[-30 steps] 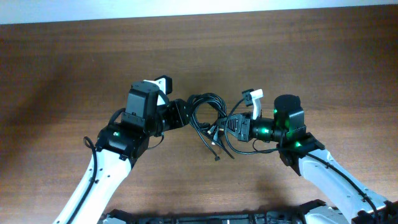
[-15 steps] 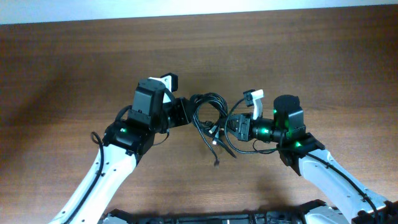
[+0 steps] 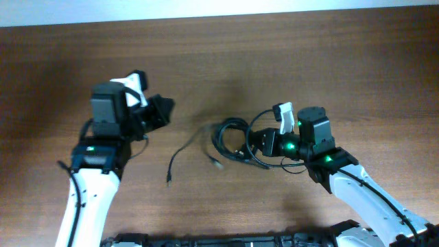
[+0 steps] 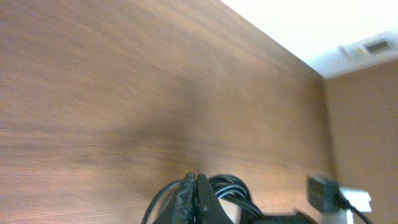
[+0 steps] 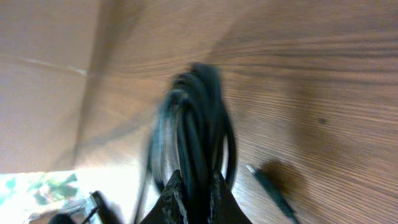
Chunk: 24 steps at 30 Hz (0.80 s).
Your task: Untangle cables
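Observation:
The cables are thin black cords. Most form a coiled clump (image 3: 230, 136) at mid-table, also seen in the left wrist view (image 4: 231, 186). My right gripper (image 3: 251, 143) is shut on the clump's strands (image 5: 198, 124). One single cable (image 3: 180, 152) lies drawn out left of the clump, curving down to a plug end (image 3: 169, 182). Another plug with a light tip (image 3: 217, 163) lies below the clump and shows in the right wrist view (image 5: 268, 182). My left gripper (image 3: 164, 110) is up and to the left, apart from the cables. Its fingers (image 4: 196, 190) are pressed together with nothing visible between them.
The wooden table (image 3: 309, 62) stretches to a pale wall along the back edge. The right arm's white wrist camera (image 3: 284, 115) stands above its gripper. Both arm bases sit at the front edge.
My left arm has swung left and away from the clump. One cable now lies pulled out to the clump's left. My right gripper still holds the clump, shifted slightly down.

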Each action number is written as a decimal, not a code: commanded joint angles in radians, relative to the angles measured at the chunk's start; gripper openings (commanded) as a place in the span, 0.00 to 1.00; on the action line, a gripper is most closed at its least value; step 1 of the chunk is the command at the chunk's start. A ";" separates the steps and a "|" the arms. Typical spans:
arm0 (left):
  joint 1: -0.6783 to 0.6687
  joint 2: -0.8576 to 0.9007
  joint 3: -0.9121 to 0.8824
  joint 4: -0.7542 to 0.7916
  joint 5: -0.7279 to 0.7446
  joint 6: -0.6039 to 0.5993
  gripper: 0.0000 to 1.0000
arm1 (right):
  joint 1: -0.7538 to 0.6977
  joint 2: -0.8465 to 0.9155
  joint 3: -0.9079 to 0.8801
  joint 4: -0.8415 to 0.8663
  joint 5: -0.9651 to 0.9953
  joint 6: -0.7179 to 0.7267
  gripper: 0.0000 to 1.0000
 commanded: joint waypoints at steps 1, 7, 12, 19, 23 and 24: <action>0.028 -0.024 0.027 -0.086 -0.061 0.166 0.00 | -0.005 -0.002 0.000 0.011 0.037 0.004 0.04; 0.022 -0.018 0.027 -0.176 0.058 0.164 0.38 | -0.005 -0.002 0.000 0.012 0.037 0.004 0.04; -0.061 -0.018 0.025 -0.212 0.067 0.164 0.58 | -0.005 -0.002 0.000 0.146 -0.136 0.006 0.04; -0.215 -0.014 0.024 -0.220 0.024 0.163 0.95 | -0.005 -0.002 0.000 0.411 -0.234 0.235 0.04; -0.222 0.041 0.023 -0.227 0.060 -0.050 0.85 | -0.005 -0.002 0.000 0.414 -0.233 0.245 0.04; -0.222 0.068 0.023 -0.227 0.094 -0.095 0.74 | -0.005 -0.002 0.000 0.413 -0.233 0.245 0.04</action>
